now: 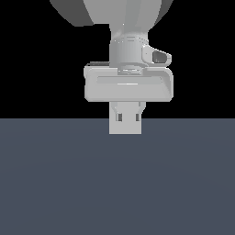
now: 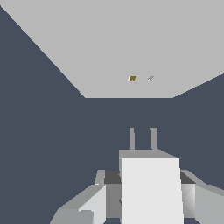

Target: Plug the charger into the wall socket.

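charger (image 2: 151, 189) clamped in the gripper (image 2: 144, 197), prongs (image 2: 143, 138) aimed at the wall socket (image 2: 122, 48) ahead, near but not touching. we judge the risk is misalignment: prongs sit off the tiny holes (image 2: 132, 78) and could jam against the plate.

Arm pointing straight down, centre frame

In the exterior view the gripper (image 1: 125, 120) hangs vertically in the upper middle, wrist above its broad pale body, both fingers (image 1: 119, 115) close together, clamped on the charger (image 2: 151, 188) between them.
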`<act>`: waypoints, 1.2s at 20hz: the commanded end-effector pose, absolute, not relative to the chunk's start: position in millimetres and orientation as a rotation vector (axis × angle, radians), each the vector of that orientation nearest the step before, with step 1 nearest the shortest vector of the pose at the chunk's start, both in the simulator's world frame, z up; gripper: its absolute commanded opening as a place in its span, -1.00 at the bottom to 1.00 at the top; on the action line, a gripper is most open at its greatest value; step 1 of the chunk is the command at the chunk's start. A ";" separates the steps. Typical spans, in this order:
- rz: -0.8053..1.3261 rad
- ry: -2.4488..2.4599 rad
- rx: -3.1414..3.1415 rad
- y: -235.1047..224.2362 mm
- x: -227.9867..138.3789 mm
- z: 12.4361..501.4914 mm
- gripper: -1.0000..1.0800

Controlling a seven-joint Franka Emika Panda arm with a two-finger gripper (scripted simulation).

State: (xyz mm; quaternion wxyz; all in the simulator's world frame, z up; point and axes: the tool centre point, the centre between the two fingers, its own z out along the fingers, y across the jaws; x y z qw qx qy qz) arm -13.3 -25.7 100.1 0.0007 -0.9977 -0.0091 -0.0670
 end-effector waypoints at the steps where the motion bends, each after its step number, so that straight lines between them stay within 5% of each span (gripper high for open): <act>1: -0.211 -0.029 -3.133 -24.9 -13.3 100.0 -1.00; 24: -0.210 -0.028 -3.133 -24.2 34.4 99.9 -1.00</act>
